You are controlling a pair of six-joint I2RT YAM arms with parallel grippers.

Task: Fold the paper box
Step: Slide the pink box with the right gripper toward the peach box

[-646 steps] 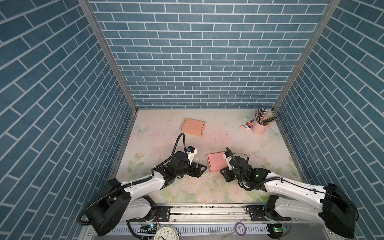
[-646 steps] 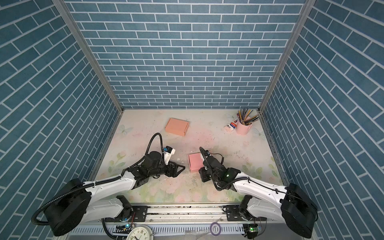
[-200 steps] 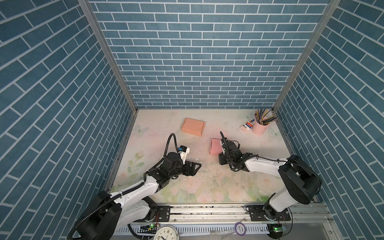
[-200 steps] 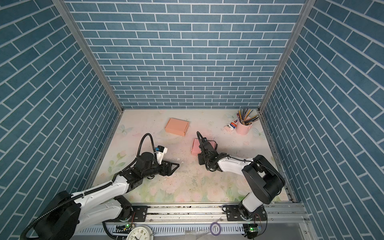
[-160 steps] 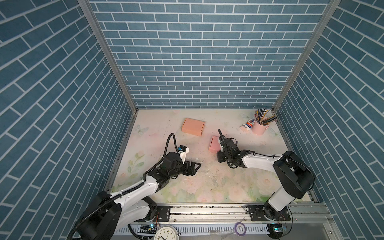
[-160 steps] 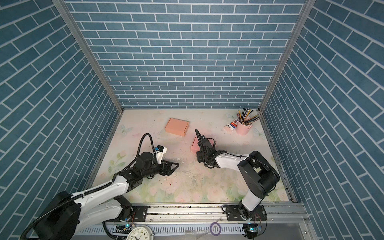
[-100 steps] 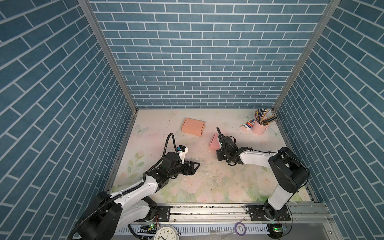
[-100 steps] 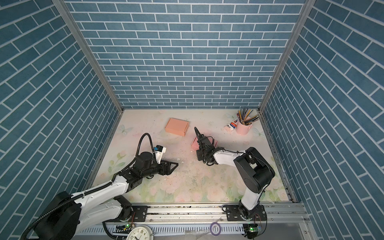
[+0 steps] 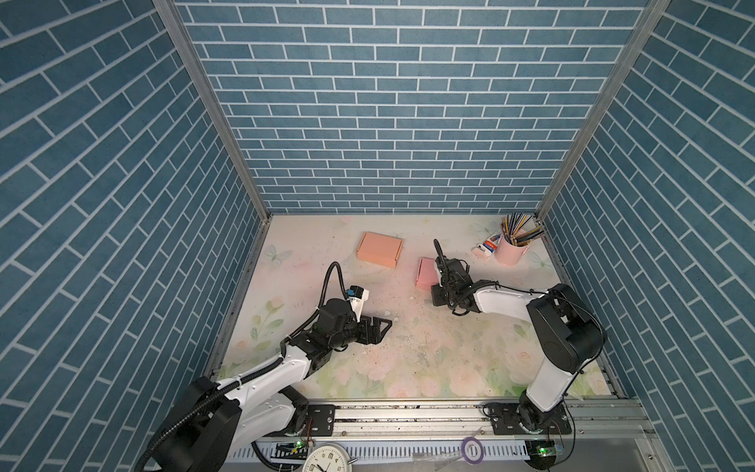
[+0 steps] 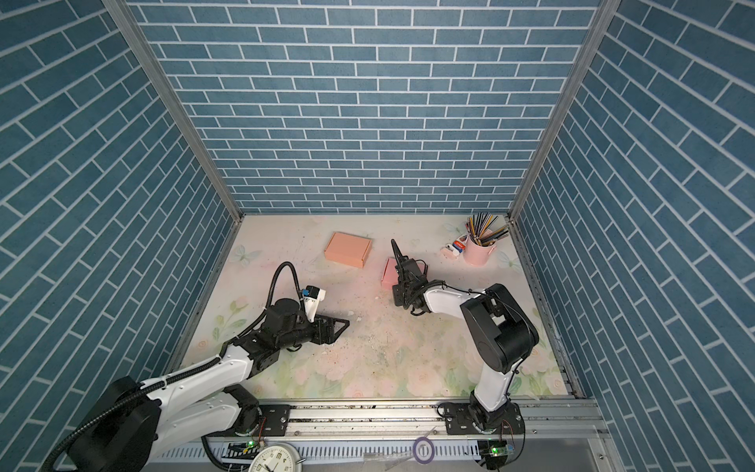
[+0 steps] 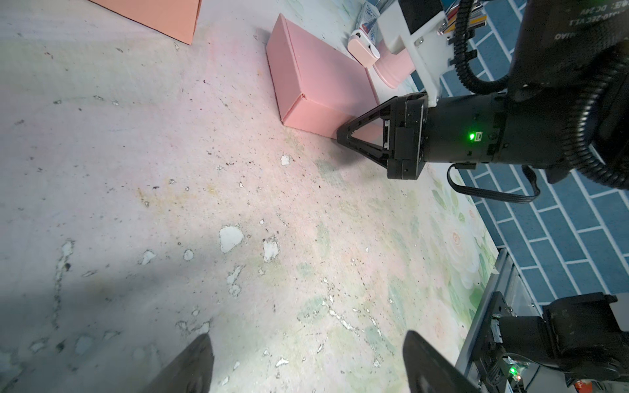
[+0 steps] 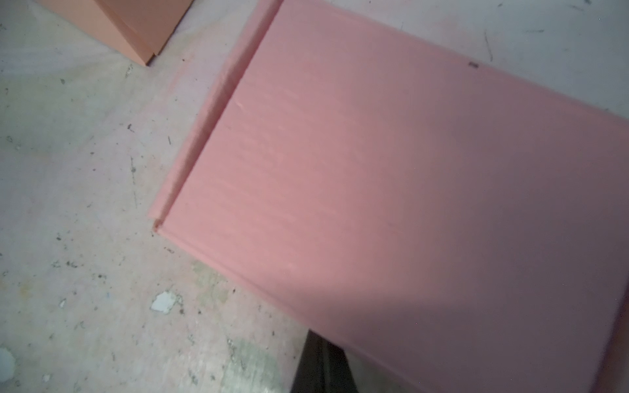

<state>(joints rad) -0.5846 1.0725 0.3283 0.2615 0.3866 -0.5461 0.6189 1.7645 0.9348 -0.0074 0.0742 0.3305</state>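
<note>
The small pink rectangular paper box [image 9: 426,273] is lying closed, lid flat, on the floral tabletop [image 9: 408,359] just right of centre toward the far side — a flap seam is showing along one side. The right gripper [image 9: 436,295] is sitting fully closed, pinching nothing, tip against the box's near edge. The left gripper [image 9: 382,327] is hanging with jaws spread wide — empty — nearer, leftward.

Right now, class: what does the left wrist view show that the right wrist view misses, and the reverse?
Left wrist only: the whole shut right hand, tip at the pink box's lower edge; the pink cup; the open left hand. Right wrist only: the box's lid close up. Both: the pink box, an orange box corner, the worn table.
</note>
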